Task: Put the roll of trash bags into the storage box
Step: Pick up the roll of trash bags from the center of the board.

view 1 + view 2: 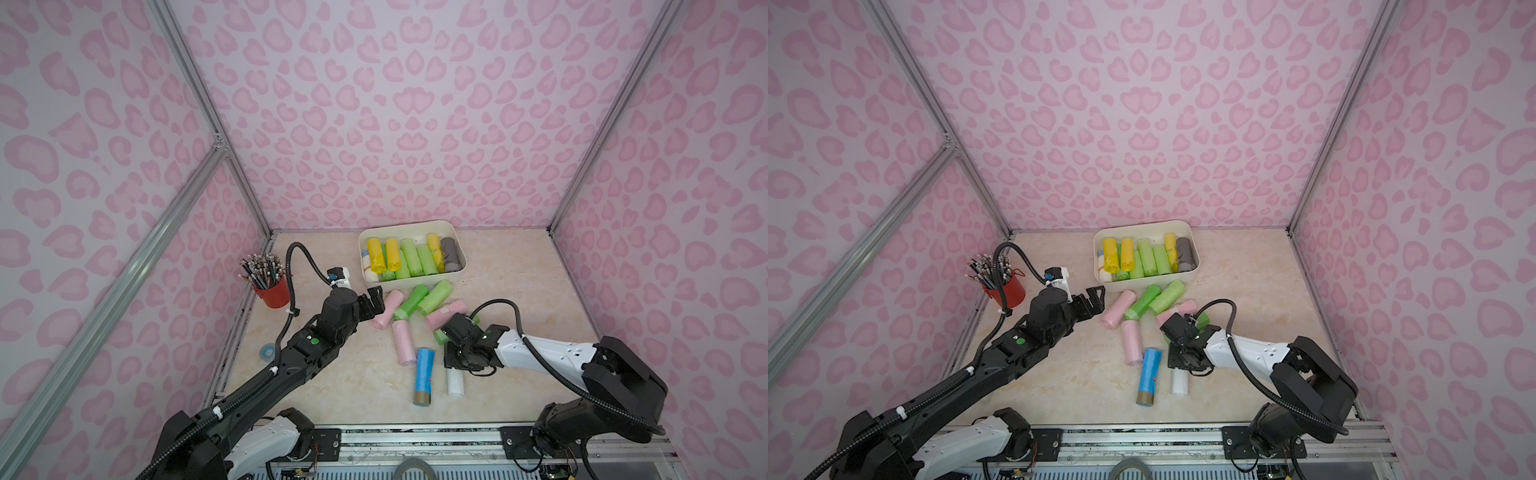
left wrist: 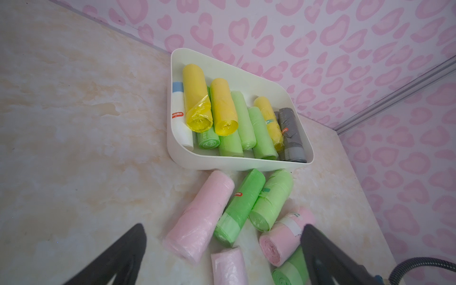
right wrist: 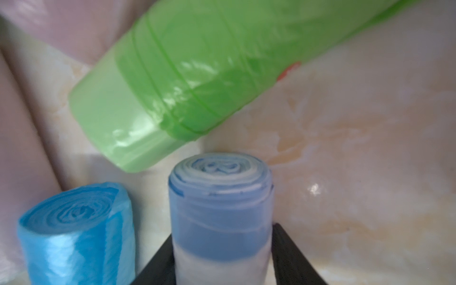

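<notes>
**Q:** What is the work surface?
**A:** A cream tabletop [image 1: 332, 399] with a marble pattern. It is glossy enough to carry a highlight in the right wrist view. Walls [image 1: 415, 124] printed with pink blotches close it in on three sides and meet at aluminium posts [image 1: 201, 93]. A metal rail [image 1: 415, 436] runs along the near edge and carries both arm bases.

**Q:** Where is the storage box?
**A:** The storage box [image 1: 386, 286] [image 1: 1129, 284] [image 2: 222, 165] stands near the back wall, about mid-width. Yellow, green, grey and white rolls lie side by side in it.

**Q:** Where is the roll being handled?
**A:** The white roll [image 1: 456, 384] [image 1: 1179, 384] [image 3: 220, 209], with a blue band at one end, lies flat on the tabletop toward the front. It is just beside a blue roll [image 1: 424, 374] [image 3: 74, 234] and well apart from the box. Loose pink rolls [image 1: 404, 343] and green rolls [image 1: 434, 297] lie between it and the box.

**Q:** What is the state of each claw?
**A:** The right claw [image 3: 223, 232] is down over the white roll, clamped on it. One finger sits against each side, and no gap shows. The left claw [image 2: 224, 225] [image 1: 374, 303] has its jaws wide apart and holds nothing. It hangs by a pink roll [image 1: 388, 309] close to the box's front wall.

**Q:** What else is on the surface?
**A:** A red cup [image 1: 272, 291] full of pencils stands by the left wall. A clear tape ring [image 1: 267, 352] lies beside the left arm.
</notes>
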Robot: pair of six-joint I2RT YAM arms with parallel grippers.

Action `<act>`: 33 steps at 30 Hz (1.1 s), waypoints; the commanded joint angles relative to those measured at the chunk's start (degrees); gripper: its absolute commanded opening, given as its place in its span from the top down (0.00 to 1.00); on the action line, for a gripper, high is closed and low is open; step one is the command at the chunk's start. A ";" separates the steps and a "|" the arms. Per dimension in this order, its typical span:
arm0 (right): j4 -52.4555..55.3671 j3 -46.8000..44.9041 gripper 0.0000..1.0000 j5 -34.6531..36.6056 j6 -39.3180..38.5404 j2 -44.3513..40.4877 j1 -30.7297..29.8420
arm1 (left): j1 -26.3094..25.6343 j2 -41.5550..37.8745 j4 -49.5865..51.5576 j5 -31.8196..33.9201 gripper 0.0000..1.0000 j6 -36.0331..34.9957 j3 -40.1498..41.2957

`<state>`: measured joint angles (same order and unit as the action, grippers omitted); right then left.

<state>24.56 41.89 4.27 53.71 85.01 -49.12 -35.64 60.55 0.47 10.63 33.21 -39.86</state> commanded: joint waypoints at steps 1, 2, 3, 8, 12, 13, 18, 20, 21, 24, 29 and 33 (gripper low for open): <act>2.88 0.17 0.49 0.39 0.43 1.03 -0.01 | 0.04 -0.91 -1.11 0.35 0.00 0.01 0.51; 3.15 0.37 0.50 0.39 0.43 0.90 -0.01 | 0.04 -1.05 -1.38 0.44 0.00 0.01 0.65; 3.52 0.61 0.52 0.39 0.34 0.58 -0.01 | 0.04 -1.07 -1.39 0.53 0.00 0.01 0.78; 4.14 0.69 0.57 2.05 0.43 -2.77 -0.01 | 0.04 -0.30 -0.43 -0.41 0.00 -0.03 0.48; 4.12 0.91 0.62 1.84 0.60 -4.64 0.08 | 0.06 -0.40 -0.51 -0.27 0.00 0.44 1.47; 4.11 1.15 0.62 1.64 0.52 -4.85 0.08 | 0.04 -0.27 -0.56 -0.26 0.00 0.54 1.53; 4.11 2.53 0.66 0.30 0.03 -5.07 0.23 | 0.04 -0.02 -1.16 -0.09 0.00 0.56 1.48; 4.07 3.08 0.69 0.12 -0.18 -5.17 0.26 | 0.02 0.35 -1.26 0.31 0.00 0.41 1.33; 4.07 3.38 0.70 0.21 -0.27 -5.16 0.32 | 0.04 0.82 -1.18 0.44 0.00 0.28 1.05; 4.06 4.25 0.71 -0.26 -0.96 -4.86 0.90 | 0.03 1.63 -0.74 0.78 0.00 0.01 0.54; 4.08 6.39 0.74 -2.28 -2.36 -4.49 1.99 | 0.04 1.76 -0.94 1.83 0.00 -0.05 0.78; 3.91 7.95 0.74 -2.87 -3.17 -5.03 2.60 | 0.04 1.60 -0.43 3.02 0.00 -0.50 0.45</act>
<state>28.34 49.08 2.20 51.77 80.16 -46.83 -35.64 62.17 0.43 11.75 33.34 -38.63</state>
